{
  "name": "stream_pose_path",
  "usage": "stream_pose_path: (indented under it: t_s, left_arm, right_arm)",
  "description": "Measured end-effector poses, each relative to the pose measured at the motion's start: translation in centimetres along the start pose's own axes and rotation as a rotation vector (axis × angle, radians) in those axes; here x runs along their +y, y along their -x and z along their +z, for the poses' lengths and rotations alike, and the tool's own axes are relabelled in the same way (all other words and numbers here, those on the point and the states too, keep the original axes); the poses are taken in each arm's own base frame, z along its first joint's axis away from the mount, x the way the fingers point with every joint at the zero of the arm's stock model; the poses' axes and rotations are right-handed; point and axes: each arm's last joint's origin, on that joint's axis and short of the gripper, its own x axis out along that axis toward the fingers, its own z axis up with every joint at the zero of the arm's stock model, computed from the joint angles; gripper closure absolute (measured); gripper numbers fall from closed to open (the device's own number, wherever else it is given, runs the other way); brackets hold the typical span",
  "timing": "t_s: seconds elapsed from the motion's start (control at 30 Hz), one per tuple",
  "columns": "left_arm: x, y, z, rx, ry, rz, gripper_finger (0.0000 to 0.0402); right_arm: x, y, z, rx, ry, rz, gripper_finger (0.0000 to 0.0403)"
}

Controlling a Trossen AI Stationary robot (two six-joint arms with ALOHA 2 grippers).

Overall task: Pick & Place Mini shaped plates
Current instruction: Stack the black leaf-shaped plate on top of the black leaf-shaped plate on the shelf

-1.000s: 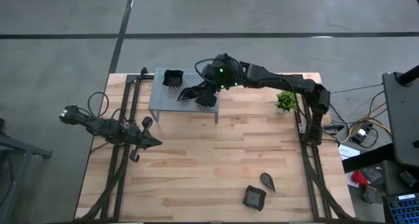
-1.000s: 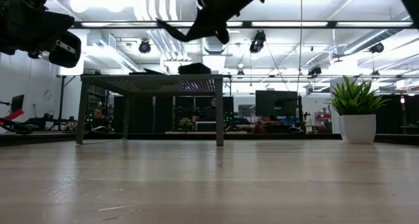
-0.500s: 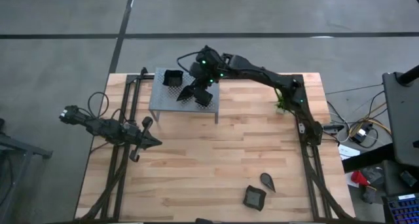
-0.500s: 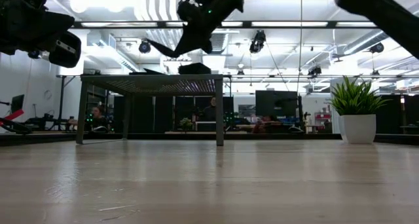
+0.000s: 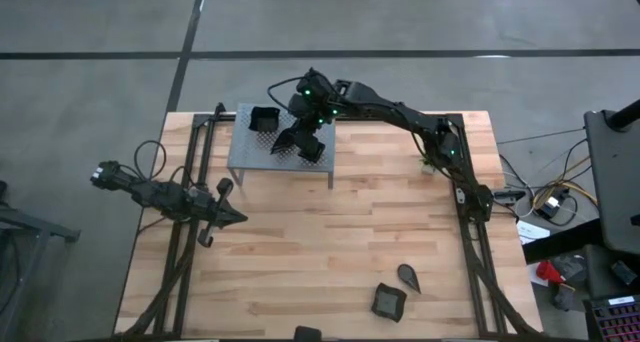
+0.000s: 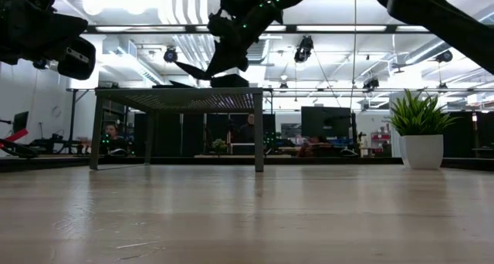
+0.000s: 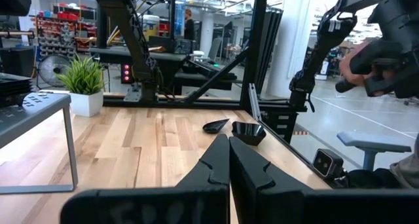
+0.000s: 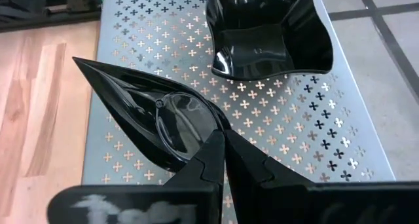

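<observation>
My right gripper [image 5: 303, 140] is shut on a black teardrop plate [image 8: 150, 126] just above the grey perforated stand [image 5: 250, 152] at the table's far side. The gripper and plate [image 6: 202, 69] also show in the low view. A black wavy-rimmed square plate [image 8: 268, 34] rests on the stand top, and another black plate [image 5: 314, 153] sits on the stand beside my gripper. A teardrop plate [image 5: 408, 276] and a square plate [image 5: 388, 301] lie on the table near its front edge. My left gripper [image 5: 236, 218] is shut and empty at the table's left. My right gripper pinches the teardrop plate's rim at its rounded end [image 8: 208, 133] between its two fingers, one on the hollow side and one beneath. The fingers slant down from the table's right. The plate is tilted, its pointed tip [image 8: 77, 60] away from the fingers, over the stand top.
A small green plant in a white pot [image 6: 421, 129] stands at the table's far right. Black frame rails [image 5: 190, 232] run along both table sides. Bare wood lies between the stand and the two plates near the front.
My right gripper has gone toward the table's left and down over the stand, carrying the teardrop plate, which now hangs lower, close above the stand top.
</observation>
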Motion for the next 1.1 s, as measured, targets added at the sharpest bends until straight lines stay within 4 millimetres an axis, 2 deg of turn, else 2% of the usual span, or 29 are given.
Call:
stream_pose_path:
  t_s: [0.8,1.1]
  left_arm:
    - [0.0,0.0,0.0,0.0,0.0,0.0,0.0401]
    - [0.0,0.0,0.0,0.0,0.0,0.0,0.0401]
  right_arm:
    - [-0.3,-1.1,-0.5,0.019,-0.024,-0.001,0.0393]
    - [-0.3,-1.1,-0.4,0.012,-0.037,-0.002,0.0337]
